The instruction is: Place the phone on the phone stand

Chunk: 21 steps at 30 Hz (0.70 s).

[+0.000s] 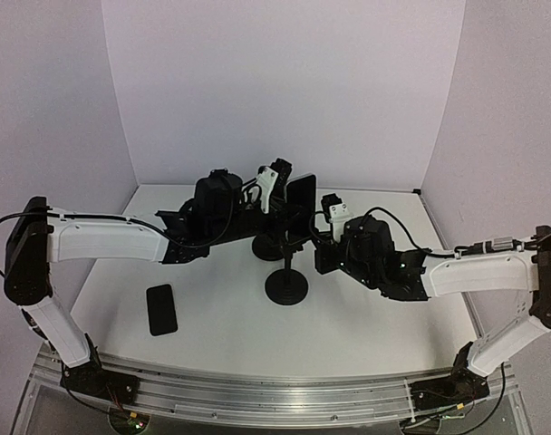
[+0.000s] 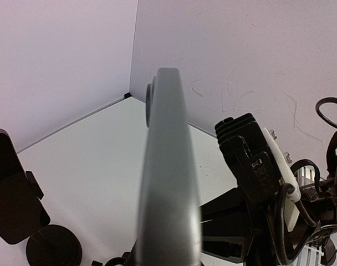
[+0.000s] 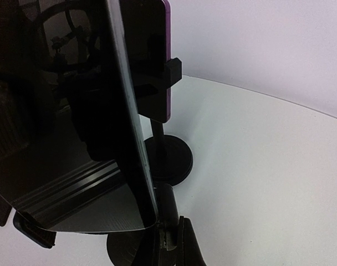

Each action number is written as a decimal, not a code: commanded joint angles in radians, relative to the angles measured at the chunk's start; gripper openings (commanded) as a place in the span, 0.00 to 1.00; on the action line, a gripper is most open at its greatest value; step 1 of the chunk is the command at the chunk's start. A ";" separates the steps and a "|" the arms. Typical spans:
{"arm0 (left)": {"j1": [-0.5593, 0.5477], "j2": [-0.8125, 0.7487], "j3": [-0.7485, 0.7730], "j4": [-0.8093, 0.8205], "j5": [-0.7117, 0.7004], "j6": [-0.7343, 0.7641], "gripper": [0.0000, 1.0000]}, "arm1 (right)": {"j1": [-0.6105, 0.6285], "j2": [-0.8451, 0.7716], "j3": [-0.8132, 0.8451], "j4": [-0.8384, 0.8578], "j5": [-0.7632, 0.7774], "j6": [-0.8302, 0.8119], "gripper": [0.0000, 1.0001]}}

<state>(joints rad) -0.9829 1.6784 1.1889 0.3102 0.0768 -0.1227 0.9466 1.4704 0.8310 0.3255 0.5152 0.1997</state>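
Lower the phone (image 2: 166,166) squarely into the cradle of the stand (image 1: 286,285), keeping it upright and aligned with the lip before release. The left end effector (image 1: 277,181) is clamped on the phone and holds it on edge above the surface (image 1: 366,317), just beside the stand. The right end effector (image 2: 243,136) has its fingers together, grips the upper part of the stand, and sits close by.
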 commanded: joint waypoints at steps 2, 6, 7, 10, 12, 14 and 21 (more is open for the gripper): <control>-0.003 0.090 -0.095 -0.383 -0.022 -0.024 0.00 | -0.063 -0.040 0.033 0.073 0.179 0.011 0.00; -0.019 0.099 -0.090 -0.387 -0.051 0.030 0.00 | -0.049 -0.037 0.034 0.100 0.156 -0.006 0.00; -0.023 0.106 -0.087 -0.395 -0.052 0.045 0.00 | -0.044 -0.032 0.040 0.104 0.153 -0.014 0.00; -0.026 0.122 -0.095 -0.421 -0.048 0.068 0.00 | -0.032 -0.024 0.054 0.113 0.150 -0.032 0.00; -0.026 0.119 -0.117 -0.421 -0.045 0.076 0.00 | -0.030 -0.028 0.052 0.123 0.144 -0.031 0.00; -0.026 0.115 -0.129 -0.422 -0.037 0.078 0.00 | -0.030 -0.034 0.045 0.133 0.137 -0.029 0.00; -0.027 0.109 -0.162 -0.430 0.051 0.050 0.00 | -0.030 -0.045 0.040 0.159 0.105 -0.025 0.00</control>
<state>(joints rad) -1.0047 1.6884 1.1598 0.3555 0.0462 -0.0934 0.9451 1.4704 0.8310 0.3264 0.5210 0.1839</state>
